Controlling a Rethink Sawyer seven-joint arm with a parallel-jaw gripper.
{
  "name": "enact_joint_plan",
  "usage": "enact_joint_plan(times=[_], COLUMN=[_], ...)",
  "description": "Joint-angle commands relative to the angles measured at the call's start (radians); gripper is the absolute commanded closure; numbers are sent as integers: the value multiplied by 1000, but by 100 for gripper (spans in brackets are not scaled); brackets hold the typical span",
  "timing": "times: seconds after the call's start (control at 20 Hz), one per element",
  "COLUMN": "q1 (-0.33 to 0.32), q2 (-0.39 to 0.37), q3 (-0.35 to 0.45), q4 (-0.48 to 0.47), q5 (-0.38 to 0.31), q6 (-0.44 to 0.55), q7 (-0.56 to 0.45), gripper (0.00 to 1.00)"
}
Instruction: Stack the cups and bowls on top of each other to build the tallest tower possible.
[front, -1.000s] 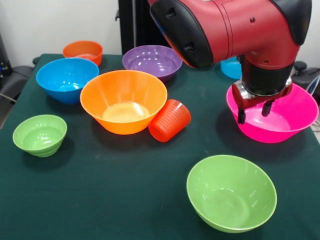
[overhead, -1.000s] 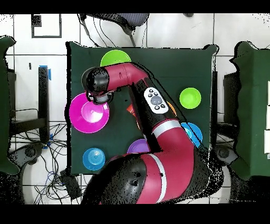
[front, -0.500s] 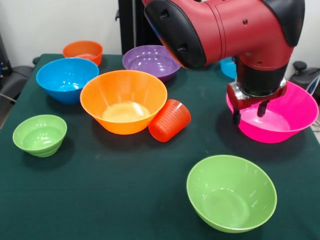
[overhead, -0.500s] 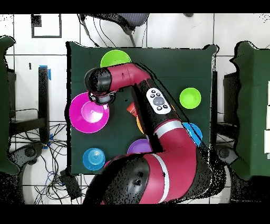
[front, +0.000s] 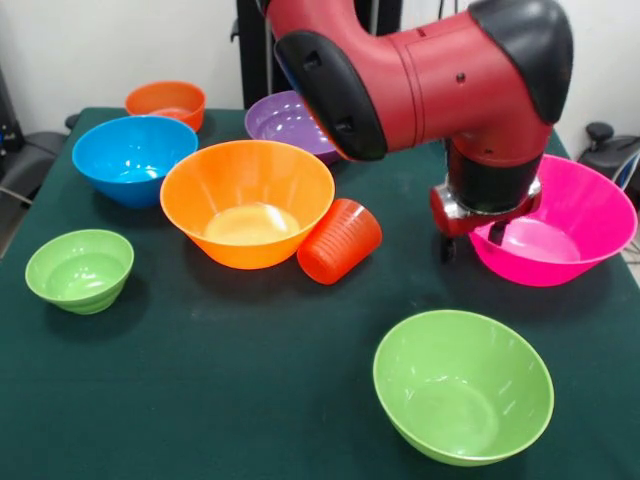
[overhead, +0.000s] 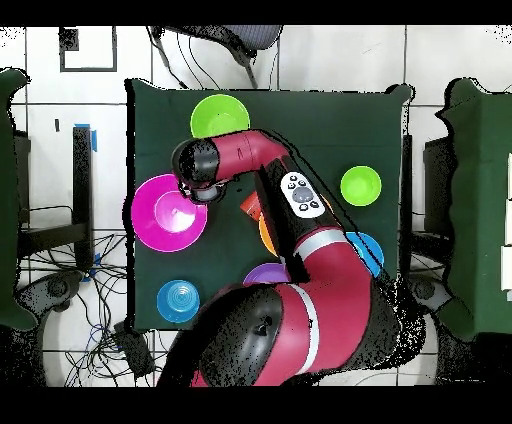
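My gripper (front: 470, 242) is open and holds nothing. It hangs at the left rim of the large pink bowl (front: 570, 225), one finger (front: 445, 248) outside the rim and the other over the inside. The orange-red cup (front: 340, 240) lies on its side against the large orange bowl (front: 247, 200). A medium green bowl (front: 463, 385) stands near the front edge. From overhead the arm's wrist (overhead: 203, 172) covers the gripper beside the pink bowl (overhead: 165, 215). No tower shows; every bowl stands alone.
A small green bowl (front: 80, 268), a medium blue bowl (front: 133, 155), a small orange bowl (front: 166, 100) and a purple bowl (front: 290, 118) stand on the left and back. A small blue bowl (overhead: 178, 300) shows overhead. The arm spans the table's middle.
The gripper has moved left in the front view, from over the pink bowl's inside to its left rim. Its fingers keep the same gap. No bowl has moved.
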Motion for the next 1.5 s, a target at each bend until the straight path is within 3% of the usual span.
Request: enact_joint_plan(times=[0.05, 0.4, 0.6, 1.0, 1.05, 1.25, 1.5], q1=[33, 53, 61, 46, 45, 51, 26], q2=[105, 127, 148, 112, 111, 75, -17], q3=[-82, -122, -115, -93, -93, -90, -37], q4=[24, 57, 50, 74, 72, 74, 69], q5=[-99, -93, -54, 20, 31, 29, 119], q6=[-123, -168, -135, -113, -114, -111, 10], q7=[9, 47, 24, 54, 63, 44, -43], gripper=[0, 0, 0, 0, 100, 100, 100])
